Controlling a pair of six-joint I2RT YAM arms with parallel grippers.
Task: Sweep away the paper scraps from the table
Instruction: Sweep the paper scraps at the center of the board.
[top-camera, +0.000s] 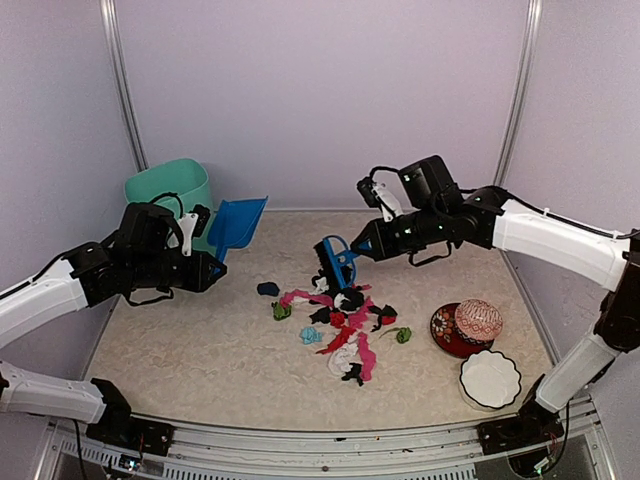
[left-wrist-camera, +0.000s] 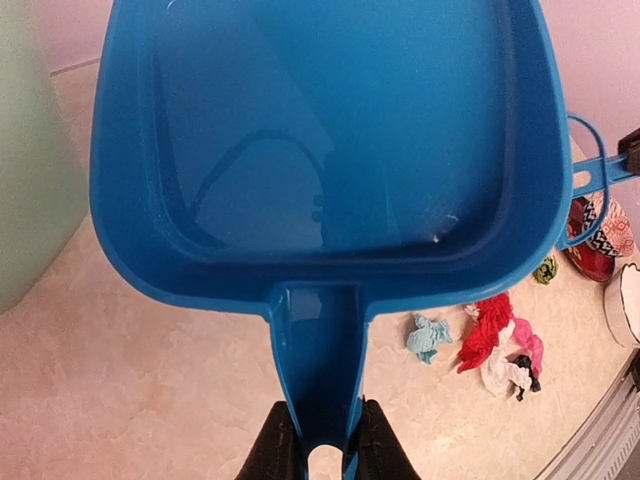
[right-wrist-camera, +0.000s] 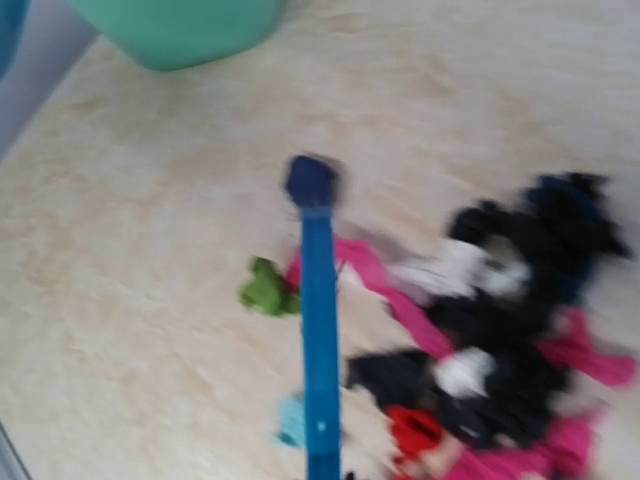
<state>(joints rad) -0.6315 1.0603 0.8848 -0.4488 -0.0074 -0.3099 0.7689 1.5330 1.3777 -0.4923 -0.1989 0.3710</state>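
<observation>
The paper scraps (top-camera: 345, 318) lie in a loose pile of black, pink, red, white and green bits at the middle of the table (top-camera: 180, 350). A navy bit (top-camera: 267, 288) lies apart on the left. My left gripper (top-camera: 205, 268) is shut on the handle of the blue dustpan (top-camera: 236, 225), which is raised left of the pile. In the left wrist view the fingers (left-wrist-camera: 275, 450) pinch the handle of the dustpan (left-wrist-camera: 320, 150), with scraps (left-wrist-camera: 495, 335) beyond. My right gripper (top-camera: 362, 248) is shut on the blue brush (top-camera: 335, 262) over the pile's far edge. The blurred right wrist view shows the brush (right-wrist-camera: 320, 330) above the scraps (right-wrist-camera: 500, 330); the fingers are out of frame.
A mint-green bin (top-camera: 170, 190) stands at the back left, behind the dustpan. At the right front are a red-patterned plate (top-camera: 447, 335) holding a patterned bowl (top-camera: 478, 320), and a white scalloped dish (top-camera: 490, 380). Pale walls and a metal frame edge the table.
</observation>
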